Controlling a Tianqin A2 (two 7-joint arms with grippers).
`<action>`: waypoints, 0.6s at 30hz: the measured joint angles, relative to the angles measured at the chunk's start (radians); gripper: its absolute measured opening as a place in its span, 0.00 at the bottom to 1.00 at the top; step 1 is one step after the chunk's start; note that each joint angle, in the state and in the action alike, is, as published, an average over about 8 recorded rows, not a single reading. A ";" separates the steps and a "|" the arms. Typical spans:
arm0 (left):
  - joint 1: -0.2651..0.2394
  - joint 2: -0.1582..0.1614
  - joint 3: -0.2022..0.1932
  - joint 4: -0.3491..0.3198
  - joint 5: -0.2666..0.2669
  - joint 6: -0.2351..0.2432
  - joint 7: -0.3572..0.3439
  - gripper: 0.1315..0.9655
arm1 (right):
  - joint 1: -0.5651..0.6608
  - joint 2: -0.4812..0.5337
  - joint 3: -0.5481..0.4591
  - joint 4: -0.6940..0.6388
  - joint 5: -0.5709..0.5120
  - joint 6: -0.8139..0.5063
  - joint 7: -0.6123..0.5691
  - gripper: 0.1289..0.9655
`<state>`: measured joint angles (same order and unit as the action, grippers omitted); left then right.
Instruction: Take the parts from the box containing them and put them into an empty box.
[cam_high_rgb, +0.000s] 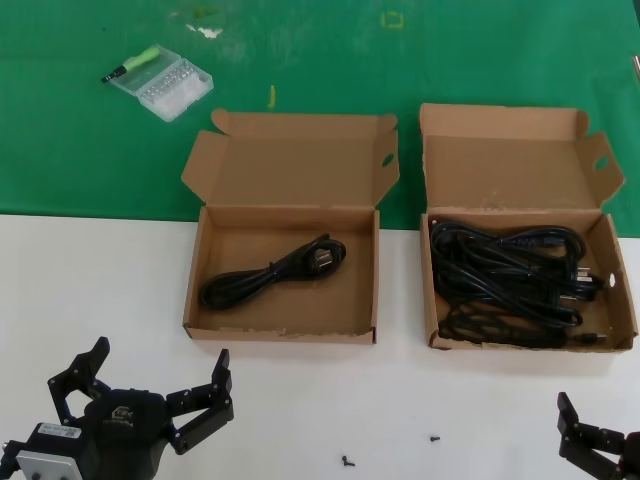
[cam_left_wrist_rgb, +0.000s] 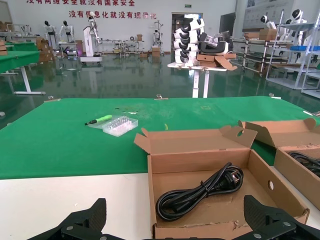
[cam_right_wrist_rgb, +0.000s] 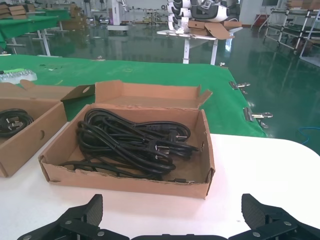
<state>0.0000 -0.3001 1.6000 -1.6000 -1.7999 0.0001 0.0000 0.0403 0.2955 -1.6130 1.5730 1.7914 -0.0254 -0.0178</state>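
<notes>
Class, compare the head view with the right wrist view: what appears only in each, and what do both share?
Only the head view shows the left tool, open near the table's front edge, two tiny screws and the whole wider box holding one cord. Only the right wrist view shows the hall floor and a white table behind. Both show the narrower box full of cords and the open right tool.

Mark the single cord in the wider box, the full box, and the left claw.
single cord (cam_high_rgb: 270, 275), head view, mid-bundle.
full box (cam_high_rgb: 621, 290), head view, its right wall.
left claw (cam_high_rgb: 150, 385), head view, gap between open fingertips.
</notes>
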 joint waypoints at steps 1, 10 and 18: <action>0.000 0.000 0.000 0.000 0.000 0.000 0.000 1.00 | 0.000 0.000 0.000 0.000 0.000 0.000 0.000 1.00; 0.000 0.000 0.000 0.000 0.000 0.000 0.000 1.00 | 0.000 0.000 0.000 0.000 0.000 0.000 0.000 1.00; 0.000 0.000 0.000 0.000 0.000 0.000 0.000 1.00 | 0.000 0.000 0.000 0.000 0.000 0.000 0.000 1.00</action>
<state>0.0000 -0.3001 1.6000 -1.6000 -1.7999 0.0001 0.0000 0.0403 0.2955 -1.6130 1.5730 1.7914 -0.0254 -0.0178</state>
